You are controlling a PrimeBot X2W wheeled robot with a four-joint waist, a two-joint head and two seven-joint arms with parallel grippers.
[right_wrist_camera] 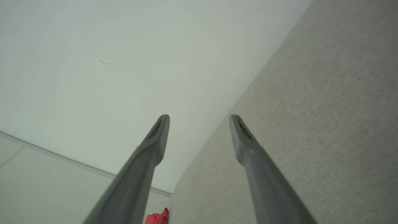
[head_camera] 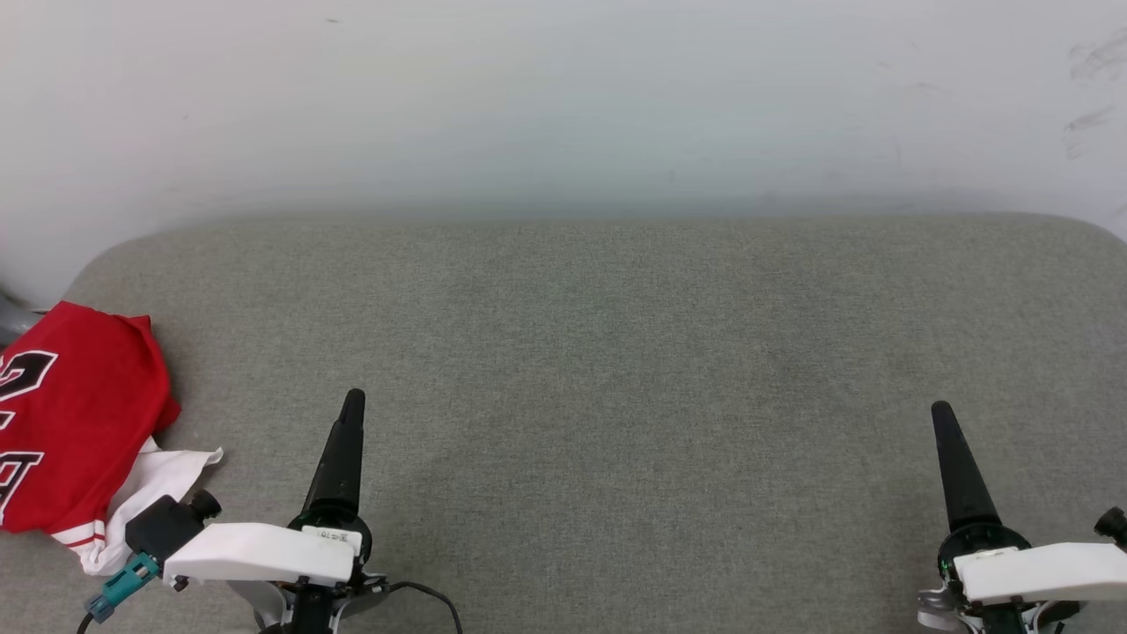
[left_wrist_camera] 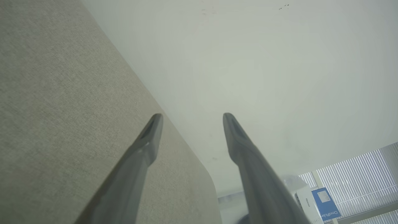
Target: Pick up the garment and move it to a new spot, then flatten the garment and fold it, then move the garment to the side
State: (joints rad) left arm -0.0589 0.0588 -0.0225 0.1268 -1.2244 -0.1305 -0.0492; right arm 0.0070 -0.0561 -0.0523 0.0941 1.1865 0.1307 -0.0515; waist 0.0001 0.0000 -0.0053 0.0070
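The garment (head_camera: 79, 414) is a red jersey with black white-outlined lettering, lying folded at the far left edge of the grey cushioned surface (head_camera: 616, 370), a white sleeve with red-striped trim poking out beneath it. My left gripper (head_camera: 352, 401) hovers just right of it, apart from the cloth. In the left wrist view the left gripper (left_wrist_camera: 191, 116) stands open and holds nothing. My right gripper (head_camera: 940, 412) is far off at the lower right, turned edge-on. The right wrist view shows the right gripper (right_wrist_camera: 199, 117) open and empty, with a scrap of the red garment (right_wrist_camera: 158, 217) at the bottom edge.
A white wall (head_camera: 563, 106) rises directly behind the surface's rounded back edge. The wide grey stretch between the two grippers is bare fabric. In the left wrist view, a blue and white box (left_wrist_camera: 323, 207) and window blinds (left_wrist_camera: 357, 174) lie beyond the surface's end.
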